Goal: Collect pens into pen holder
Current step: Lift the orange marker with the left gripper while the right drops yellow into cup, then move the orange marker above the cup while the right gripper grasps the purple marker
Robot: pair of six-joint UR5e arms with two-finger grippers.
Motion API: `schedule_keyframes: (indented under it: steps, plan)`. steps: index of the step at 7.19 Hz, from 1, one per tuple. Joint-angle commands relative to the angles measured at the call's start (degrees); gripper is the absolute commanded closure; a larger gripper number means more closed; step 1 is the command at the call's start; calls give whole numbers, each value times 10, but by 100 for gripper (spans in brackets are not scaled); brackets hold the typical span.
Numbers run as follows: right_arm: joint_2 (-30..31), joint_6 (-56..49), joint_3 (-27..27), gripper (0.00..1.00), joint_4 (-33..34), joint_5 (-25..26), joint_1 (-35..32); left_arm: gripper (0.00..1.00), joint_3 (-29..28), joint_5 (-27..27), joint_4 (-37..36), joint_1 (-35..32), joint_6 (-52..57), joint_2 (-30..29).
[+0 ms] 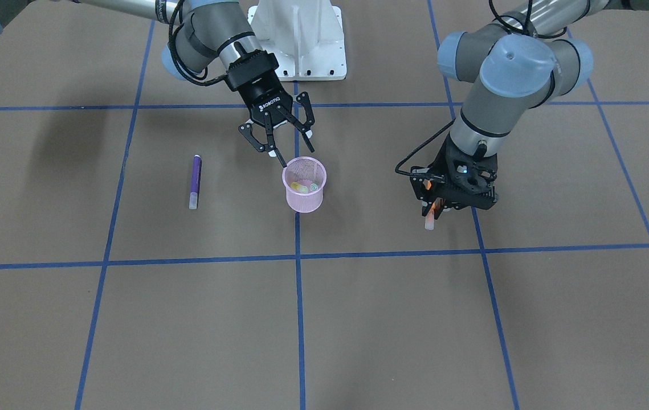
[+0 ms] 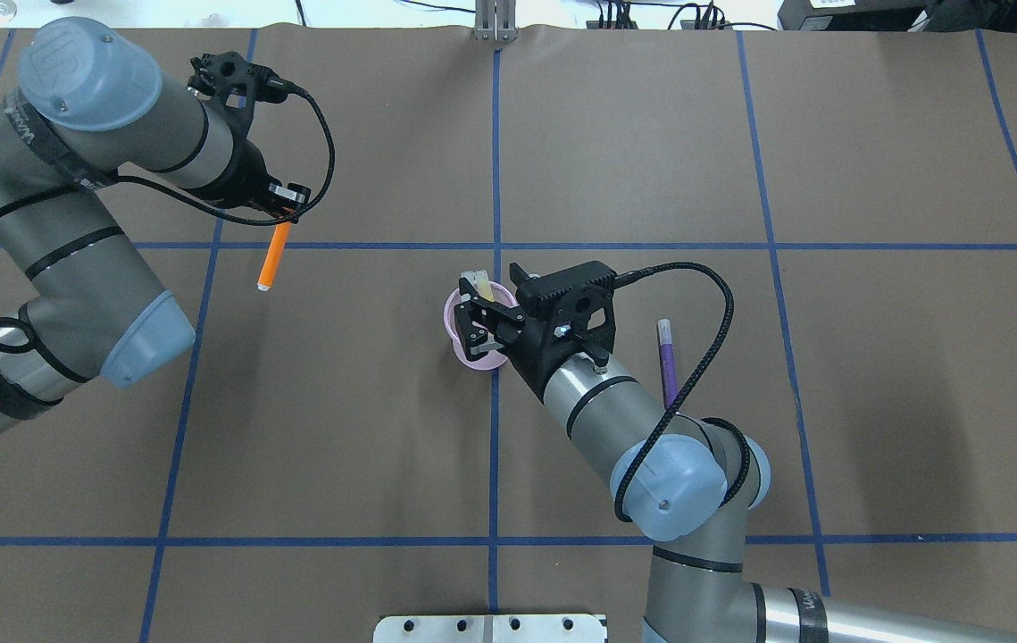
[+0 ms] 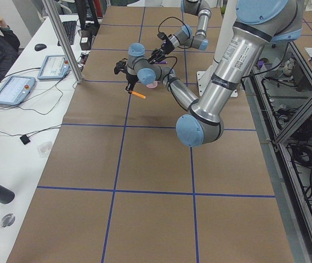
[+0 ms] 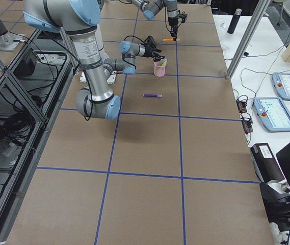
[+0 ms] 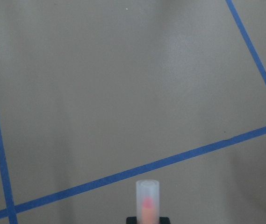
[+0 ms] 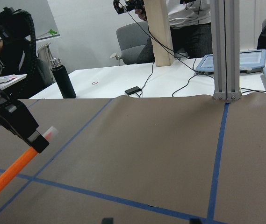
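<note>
The pink mesh pen holder [image 1: 305, 196] stands near the table's middle, with a yellowish and a green pen inside; its rim shows in the overhead view [image 2: 452, 314]. My right gripper [image 1: 293, 145] is open and empty just above the holder's back rim, and it also shows from overhead [image 2: 470, 314]. My left gripper [image 1: 431, 206] is shut on an orange pen [image 1: 429, 219] and holds it off the table, well to one side of the holder. The orange pen [image 2: 271, 259] hangs tilted from the left gripper [image 2: 287, 214]. A purple pen [image 1: 195, 181] lies flat on the table on the holder's other side.
The table is brown paper with a grid of blue tape lines [image 1: 298, 296]. The robot's white base [image 1: 301, 40] stands behind the holder. My right forearm [image 2: 597, 402] passes close to the purple pen [image 2: 667, 362]. Tablets and cables lie beyond the table's far edge [image 4: 280, 99].
</note>
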State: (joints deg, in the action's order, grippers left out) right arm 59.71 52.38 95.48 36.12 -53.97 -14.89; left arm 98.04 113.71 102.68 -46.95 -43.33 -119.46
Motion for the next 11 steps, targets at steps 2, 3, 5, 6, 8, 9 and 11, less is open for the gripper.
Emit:
schedule_keyframes:
  steps: [2,3,5,6,8,9,11]
  plan:
    - [-6,108,19,1,72,-97,-38,100,33,-84,62,6,-20,-5]
    - [-6,157,39,1,160,-157,-64,100,32,-92,142,6,-66,-3]
    - [0,214,60,1,309,-383,-156,100,21,-96,294,9,-174,1]
    - [0,214,69,1,430,-501,-203,100,22,-130,334,22,-216,5]
    - [28,205,59,1,492,-530,-210,100,16,-225,408,96,-252,8]
    - [39,196,51,1,490,-534,-207,100,16,-227,422,105,-257,8]
    - [48,129,20,1,488,-546,-204,100,-14,-248,517,129,-257,15]
